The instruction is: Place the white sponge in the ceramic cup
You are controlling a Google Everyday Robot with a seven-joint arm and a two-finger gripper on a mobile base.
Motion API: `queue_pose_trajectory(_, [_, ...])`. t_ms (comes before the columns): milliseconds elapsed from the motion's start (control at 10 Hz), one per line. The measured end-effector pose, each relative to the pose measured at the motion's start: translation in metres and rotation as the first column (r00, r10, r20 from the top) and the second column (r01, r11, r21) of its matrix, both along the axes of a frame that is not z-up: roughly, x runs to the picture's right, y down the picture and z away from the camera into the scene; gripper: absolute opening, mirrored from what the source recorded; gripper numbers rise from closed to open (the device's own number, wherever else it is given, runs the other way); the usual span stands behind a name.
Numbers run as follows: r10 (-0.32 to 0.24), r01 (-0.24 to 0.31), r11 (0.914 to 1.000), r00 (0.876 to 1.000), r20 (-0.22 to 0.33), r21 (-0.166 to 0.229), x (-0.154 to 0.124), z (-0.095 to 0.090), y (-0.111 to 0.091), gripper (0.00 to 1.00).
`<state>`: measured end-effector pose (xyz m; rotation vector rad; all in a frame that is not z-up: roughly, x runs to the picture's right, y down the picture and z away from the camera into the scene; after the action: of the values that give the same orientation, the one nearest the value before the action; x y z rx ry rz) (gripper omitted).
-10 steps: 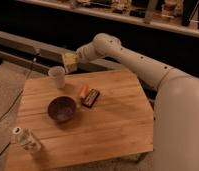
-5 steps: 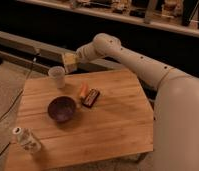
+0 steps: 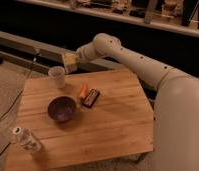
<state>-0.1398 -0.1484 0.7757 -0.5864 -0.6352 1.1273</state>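
Arm holding still, short of the drop. The gripper (image 3: 73,59) is up at the far left corner of the wooden table (image 3: 118,127), jaws clamped on the white sponge (image 3: 68,62), which is held clear of the tabletop at the arm's tip.

The ceramic cup (image 3: 57,76) stands upright near that same corner. The sponge sits well above its rim and to the right of it in view. It's not over the mouth, and I see no contact. Depth offset can't be read from this one angle.

Next move, my read:
- Shift a little left and toward the camera until the sponge is centred over the cup mouth.
- Lower until the sponge's bottom edge is inside the rim, then open.
- The sponge looks about as wide as the cup, so centring is tight. An off-axis release likely leaves it perched on the rim or tips the cup.

The dark bowl (image 3: 62,108) and the dark bar with a reddish end (image 3: 91,97) are mid-table, out of the path. The clear plastic bottle (image 3: 27,140) stands at the near left edge, well apart.
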Motion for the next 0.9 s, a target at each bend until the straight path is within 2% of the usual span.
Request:
queue_pose_trajectory(400, [0.001, -0.001, 1.0000, 1.000, 0.010, -0.002, -0.001, 0.000, 0.000, 0.00])
queue_pose_trajectory(600, [0.001, -0.002, 1.0000, 0.998, 0.070, 0.009, -0.012, 0.001, -0.003, 0.00])
queue_pose_trajectory(900, [0.008, -0.013, 0.9994, 0.987, 0.159, 0.032, -0.026, 0.017, -0.006, 0.00])
